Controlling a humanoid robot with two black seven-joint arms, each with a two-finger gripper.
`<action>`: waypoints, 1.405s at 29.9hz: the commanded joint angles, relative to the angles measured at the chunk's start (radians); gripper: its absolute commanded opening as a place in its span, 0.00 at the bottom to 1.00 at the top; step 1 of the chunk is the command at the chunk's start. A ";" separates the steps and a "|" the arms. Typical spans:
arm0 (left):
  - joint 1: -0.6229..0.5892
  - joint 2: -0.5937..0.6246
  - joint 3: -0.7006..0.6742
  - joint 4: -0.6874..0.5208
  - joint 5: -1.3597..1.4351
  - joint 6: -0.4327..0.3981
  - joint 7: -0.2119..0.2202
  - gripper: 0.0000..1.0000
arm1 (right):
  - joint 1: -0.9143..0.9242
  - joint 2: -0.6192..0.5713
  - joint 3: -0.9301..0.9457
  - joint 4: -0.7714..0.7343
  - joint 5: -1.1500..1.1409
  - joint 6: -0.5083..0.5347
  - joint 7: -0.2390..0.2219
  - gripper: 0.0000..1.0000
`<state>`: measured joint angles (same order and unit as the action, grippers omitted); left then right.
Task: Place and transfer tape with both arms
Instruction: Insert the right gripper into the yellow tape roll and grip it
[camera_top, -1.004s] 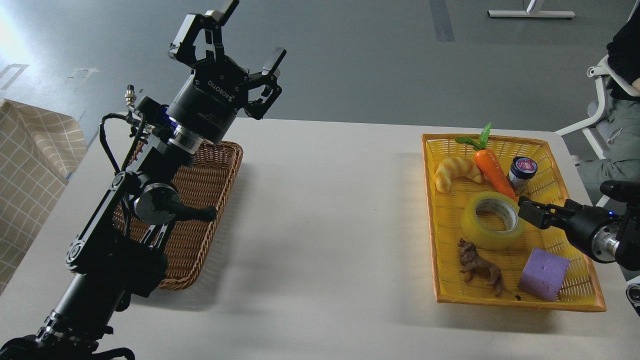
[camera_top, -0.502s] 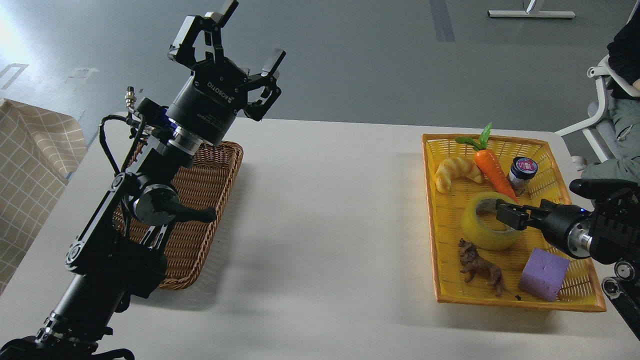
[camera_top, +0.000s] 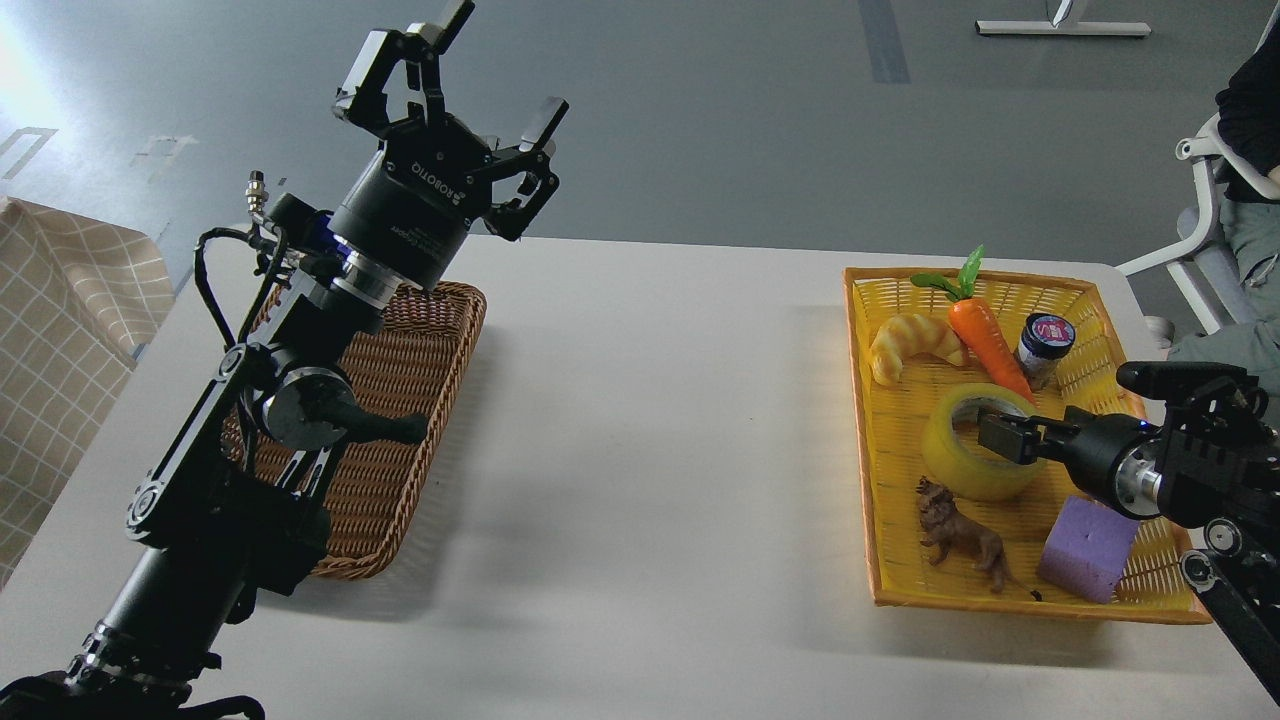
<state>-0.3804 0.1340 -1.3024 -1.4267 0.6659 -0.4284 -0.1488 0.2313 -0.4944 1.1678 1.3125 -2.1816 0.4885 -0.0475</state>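
Note:
The tape (camera_top: 948, 462), a yellow roll with a whitish core, lies flat in the yellow basket (camera_top: 862, 420) on the right of the table. My right gripper (camera_top: 1002, 437) reaches in from the right, its tip over the roll's inner hole and right rim. It is dark and small, so its fingers cannot be told apart. My left gripper (camera_top: 500, 65) is open and empty, held high above the far end of the brown wicker basket (camera_top: 420, 400) on the left.
The yellow basket also holds a croissant toy (camera_top: 910, 343), a carrot (camera_top: 985, 340), a small jar (camera_top: 1043, 345), a toy lion (camera_top: 960, 535) and a purple cube (camera_top: 1088, 548). A seated person (camera_top: 1245, 110) is at the far right. A checked cloth (camera_top: 60, 330) hangs at the left.
My right gripper has moved left, from beside the tape's right rim to over its core. The left arm has barely moved.

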 joint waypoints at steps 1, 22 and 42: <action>0.001 -0.005 0.000 0.000 0.000 0.002 0.000 0.98 | 0.000 0.007 0.001 -0.010 0.000 0.000 -0.002 0.99; 0.009 -0.005 -0.001 0.002 -0.005 0.004 0.000 0.98 | 0.000 0.034 0.003 -0.029 0.000 -0.010 -0.003 0.59; 0.011 -0.007 -0.015 0.008 -0.006 0.002 0.000 0.98 | -0.009 0.034 0.004 -0.029 0.000 -0.011 -0.003 0.53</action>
<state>-0.3703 0.1274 -1.3175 -1.4189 0.6596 -0.4259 -0.1489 0.2217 -0.4635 1.1690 1.2848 -2.1817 0.4785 -0.0506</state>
